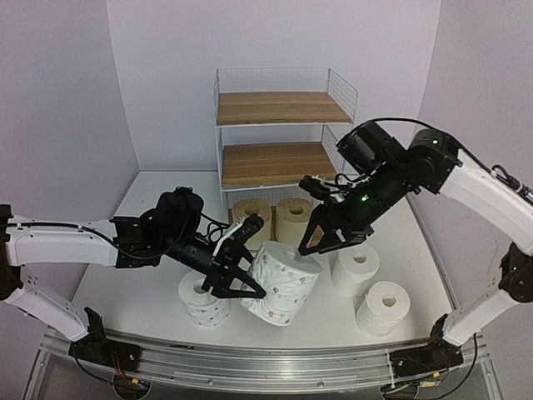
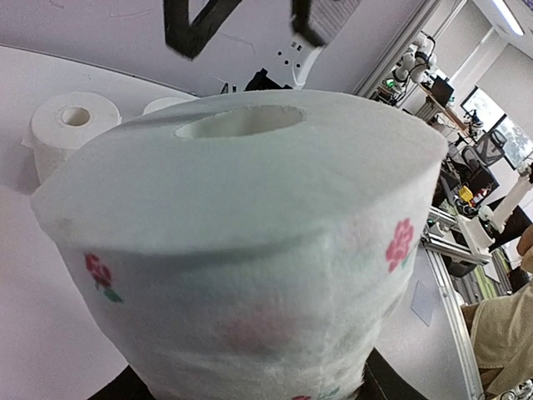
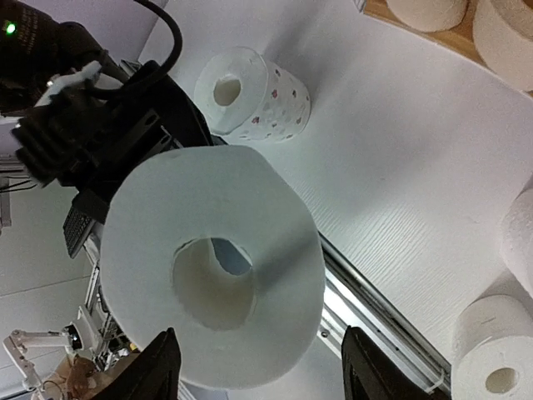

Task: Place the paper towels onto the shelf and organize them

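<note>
Nearest you, a spare flowered roll [image 1: 204, 300] stands upright on the table [image 1: 150, 196] by your left arm. Over on the right a plain roll [image 1: 383, 308] stands with a second plain roll [image 1: 356, 268] just behind it. Between these, the held roll [image 1: 281, 283] hangs tilted well above the table. Your left gripper [image 1: 250, 260] is clamped on its side, and the roll fills that wrist's view. Your right gripper [image 1: 329, 246] hangs directly over the roll's top with its fingers [image 3: 162, 367] spread apart and gripping nothing; the hollow core faces them. Farther back, a beige roll [image 1: 252, 215] and the other beige roll [image 1: 293, 218] sit side by side on the lowest board of the shelf [image 1: 279, 108], against the back wall.
</note>
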Available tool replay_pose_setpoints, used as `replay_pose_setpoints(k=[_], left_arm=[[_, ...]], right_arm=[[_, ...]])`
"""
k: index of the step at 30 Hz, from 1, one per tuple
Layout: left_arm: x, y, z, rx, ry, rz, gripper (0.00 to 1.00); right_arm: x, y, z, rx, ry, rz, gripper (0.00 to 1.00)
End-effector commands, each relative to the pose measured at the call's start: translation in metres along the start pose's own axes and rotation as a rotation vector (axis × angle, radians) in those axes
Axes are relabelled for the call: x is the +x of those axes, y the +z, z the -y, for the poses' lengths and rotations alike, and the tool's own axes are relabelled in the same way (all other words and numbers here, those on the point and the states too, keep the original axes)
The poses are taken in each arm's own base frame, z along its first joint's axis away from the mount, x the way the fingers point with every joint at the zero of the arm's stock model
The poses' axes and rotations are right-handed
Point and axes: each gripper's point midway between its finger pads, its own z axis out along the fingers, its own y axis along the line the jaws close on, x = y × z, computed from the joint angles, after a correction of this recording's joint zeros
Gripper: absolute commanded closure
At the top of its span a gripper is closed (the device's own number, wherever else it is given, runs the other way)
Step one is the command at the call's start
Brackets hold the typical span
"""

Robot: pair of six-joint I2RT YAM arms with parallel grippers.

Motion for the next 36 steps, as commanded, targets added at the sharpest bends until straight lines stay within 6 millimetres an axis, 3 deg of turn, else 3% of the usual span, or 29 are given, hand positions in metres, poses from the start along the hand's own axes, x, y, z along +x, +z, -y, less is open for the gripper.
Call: replay_pose_setpoints(k=[1,4,7,10,15,20,25,31,36], left_arm=[[-0.044,-0.015,0.009,-0.037,0.053,0.176,0.76],[-0.051,-0.020,-0.002,-0.118,0.021,0.226,0.78],[-0.061,-0.028,-0.011,-0.194,0.009,0.288,0.78],[-0.076,-0.038,-0.017,-0.252,-0.018,0.359,0.79],[-0.099,-0.058,-0.033,-0.378,-0.079,0.478,0.78],[-0.115,-0.061,-0.057,-0.507,-0.098,0.500,0.78],[-0.141,-0.067,-0.089,-0.674,-0.077,0.560,0.79],[-0.169,-0.069,-0.122,-0.863,-0.046,0.595,0.82],[-0.180,-0.063,-0.144,-1.022,-0.023,0.607,0.81]], right_arm=[[-0.016,-0.045,-0.001,0.062,-0.045,0.206,0.33],[-0.022,-0.062,0.010,0.124,-0.044,0.314,0.25],[-0.024,-0.075,-0.004,0.037,-0.135,0.425,0.19],[-0.020,-0.077,-0.020,-0.080,-0.245,0.492,0.15],[-0.023,-0.072,-0.015,-0.092,-0.292,0.567,0.13],[-0.036,-0.070,0.000,-0.020,-0.265,0.639,0.13],[-0.044,-0.091,0.033,0.114,-0.123,0.785,0.12],[-0.030,-0.118,0.074,0.240,0.026,0.942,0.04],[-0.018,-0.131,0.087,0.265,0.060,1.004,0.04]])
